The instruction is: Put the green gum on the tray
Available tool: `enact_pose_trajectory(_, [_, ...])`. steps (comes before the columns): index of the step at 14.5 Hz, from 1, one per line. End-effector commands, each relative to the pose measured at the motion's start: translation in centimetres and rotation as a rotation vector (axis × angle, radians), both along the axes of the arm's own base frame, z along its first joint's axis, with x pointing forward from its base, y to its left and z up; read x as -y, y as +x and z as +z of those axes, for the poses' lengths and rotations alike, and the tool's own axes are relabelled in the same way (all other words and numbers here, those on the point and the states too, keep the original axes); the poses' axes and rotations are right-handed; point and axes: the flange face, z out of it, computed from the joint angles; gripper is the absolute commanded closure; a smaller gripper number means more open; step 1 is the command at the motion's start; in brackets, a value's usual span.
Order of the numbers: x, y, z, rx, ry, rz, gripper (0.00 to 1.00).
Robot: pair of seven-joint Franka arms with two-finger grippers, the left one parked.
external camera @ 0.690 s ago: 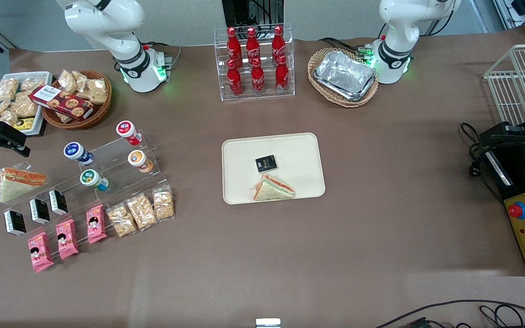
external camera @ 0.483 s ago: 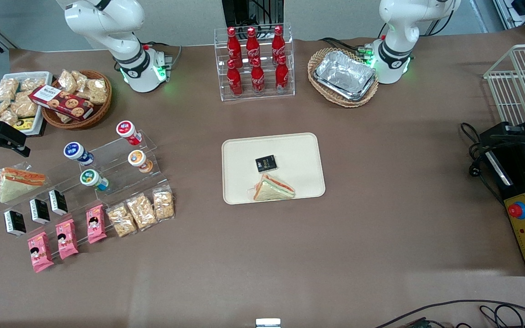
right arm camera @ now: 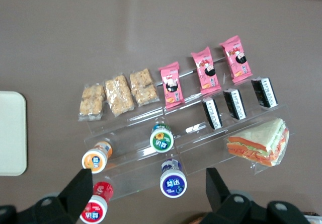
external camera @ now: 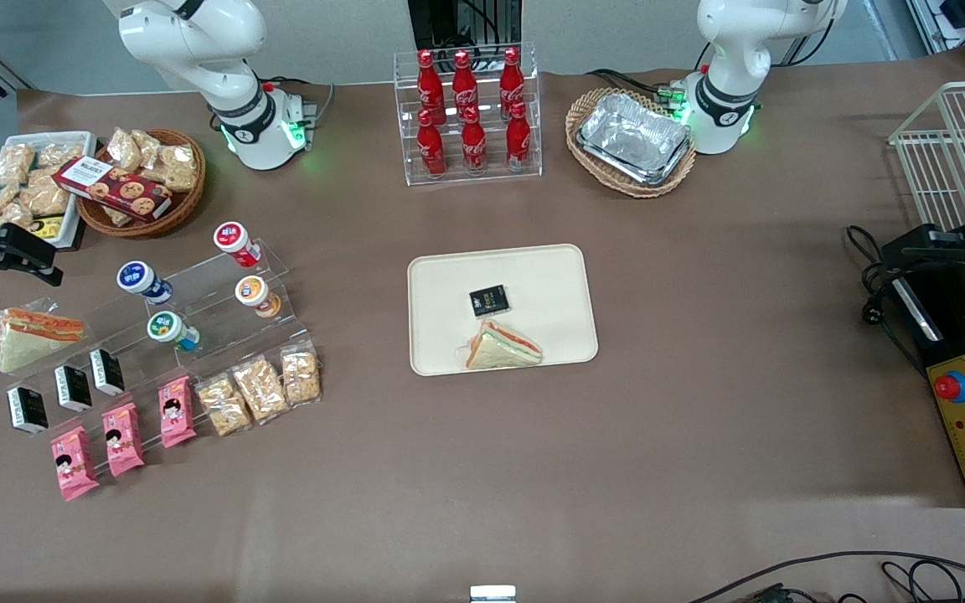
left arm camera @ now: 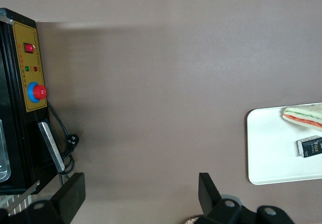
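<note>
Green gum [external camera: 168, 328] [right arm camera: 161, 139] sits on the clear stepped stand [external camera: 223, 310], just nearer the front camera than the blue-lidded jar [external camera: 141, 279]. Tray [external camera: 441, 335] lies well apart from the stand, holding a sandwich [external camera: 501, 346] and a small black packet [external camera: 488, 301]. Gripper [right arm camera: 146, 183] hovers high above the stand, fingers spread, empty.

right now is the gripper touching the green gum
Apart. The right wrist view shows the open gripper high above the green gum, which sits untouched on the clear stand.
</note>
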Motion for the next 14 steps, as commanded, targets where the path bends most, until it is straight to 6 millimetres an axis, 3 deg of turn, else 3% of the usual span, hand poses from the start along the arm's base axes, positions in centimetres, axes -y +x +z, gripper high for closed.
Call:
enact_pose_trajectory(1, [1.8, -0.7, -1.1, -0.031, 0.027, 0.028, 0.0])
enact_pose_trajectory(4, [3.7, -2.5, -2.4, -0.069, 0.044, 0.054, 0.0])
enact_pose_trajectory(6, [3.6, -3.6, -3.4, -0.079, 0.054, 0.05, 0.0])
enact_pose_trajectory(9, [3.1, -3.6, -4.7, -0.09, 0.059, 0.046, 0.0])
enact_pose_trajectory(11, [2.7, -3.4, -7.6, -0.089, 0.058, 0.035, 0.0])
enact_pose_trajectory(14, [2.6, -3.5, -14.0, -0.064, 0.052, 0.029, 0.0])
